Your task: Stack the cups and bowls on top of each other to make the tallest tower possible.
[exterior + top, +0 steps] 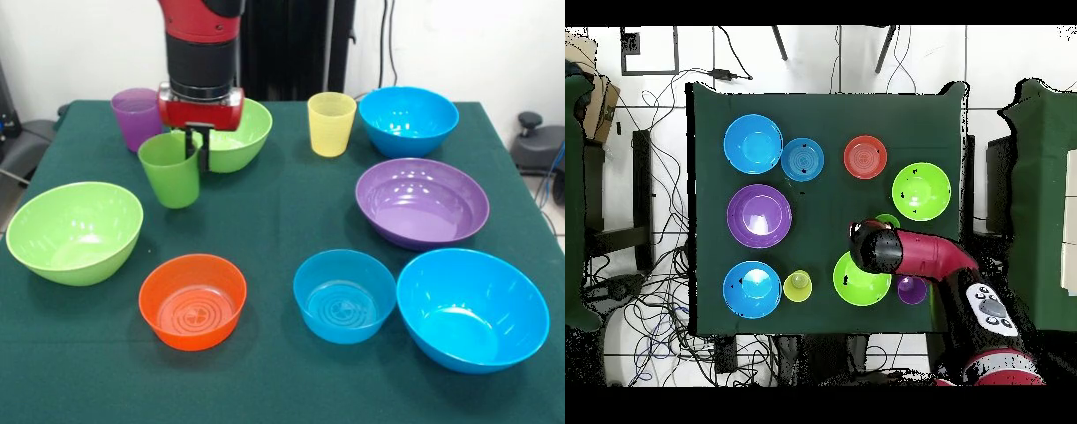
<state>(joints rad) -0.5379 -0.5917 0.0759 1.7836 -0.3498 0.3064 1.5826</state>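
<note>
My gripper [199,148] hangs at the rim of the green cup [170,170] at the table's back left, its dark fingers shut on the cup's right wall. From overhead, the arm hides all but a sliver of the green cup [887,220]. Just behind the cup is a lime bowl [240,134], with the purple cup [135,117] to its left. The yellow cup [331,124] stands upright at the back middle. The other bowls stand singly: lime [75,231], orange [192,300], small blue [344,294], large blue [472,309], wide purple [422,201], and blue [408,119].
A dark green cloth [282,212] covers the table. A dark stand's base is off its right side. In the overhead view, cables [645,290] lie on the floor beside the table.
</note>
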